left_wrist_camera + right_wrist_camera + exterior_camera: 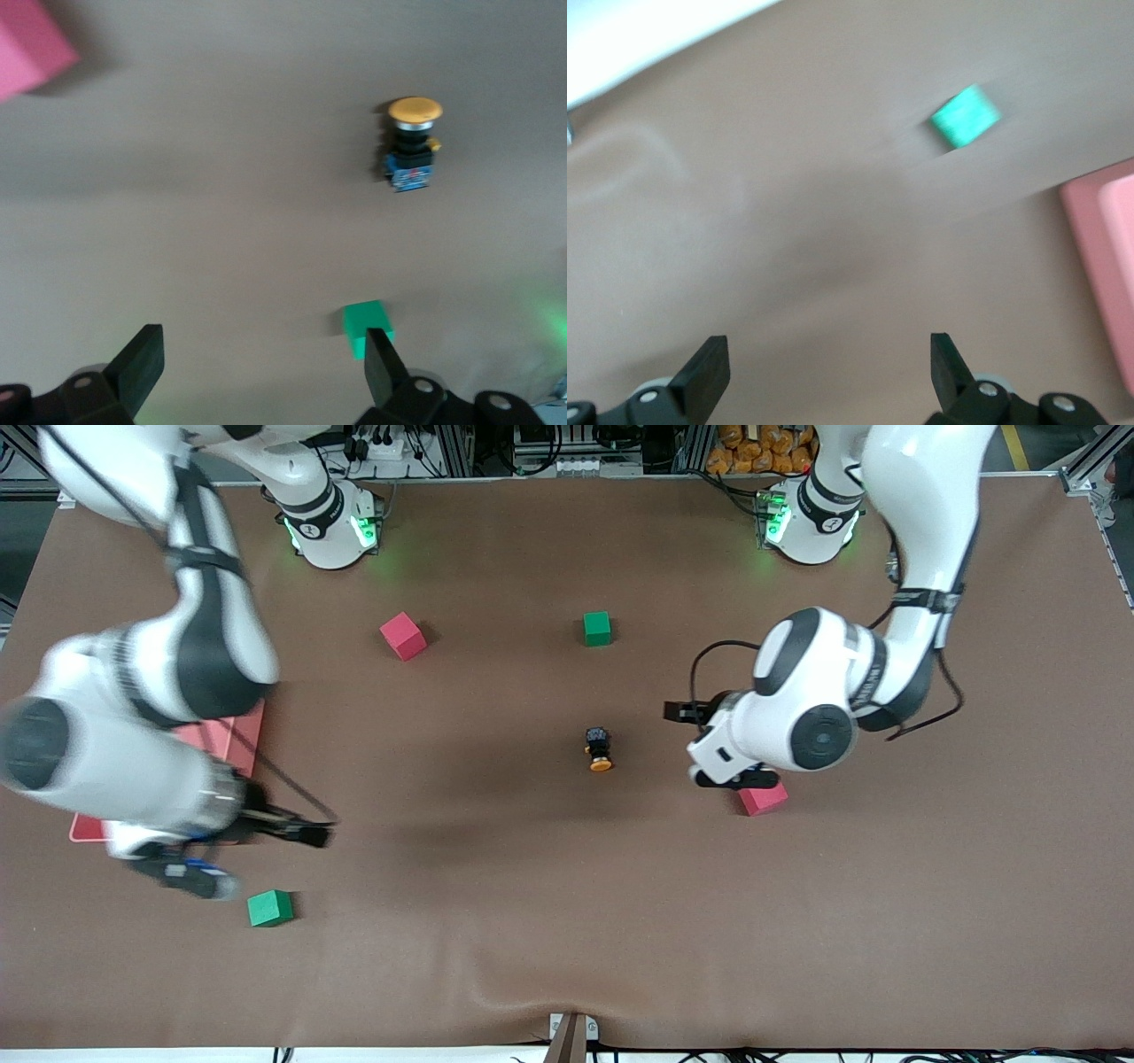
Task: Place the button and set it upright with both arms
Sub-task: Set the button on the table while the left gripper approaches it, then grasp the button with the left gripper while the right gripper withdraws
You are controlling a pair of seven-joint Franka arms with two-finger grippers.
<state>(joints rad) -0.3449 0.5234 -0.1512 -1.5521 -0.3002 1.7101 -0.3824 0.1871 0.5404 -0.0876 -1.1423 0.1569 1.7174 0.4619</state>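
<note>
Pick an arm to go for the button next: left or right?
Probably left. Its open pincer hangs over the table near the button, which lies on its side and shows in its wrist view. The right pincer, also open, is over the right arm's end by the green cube.

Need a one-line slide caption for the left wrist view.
Open left gripper above the table, button lying on its side, green cube by one finger.

Brown cloth-like cover (567,921) spans whole table, creased at edge nearest front camera. Aluminium frame rails (461,447) run along edge by robot bases; cables and power strip (376,447) among them. Orange-yellow bagged items (762,447) stacked there. Grey floor (18,531) at corner. Lighting even, soft shadows.
</note>
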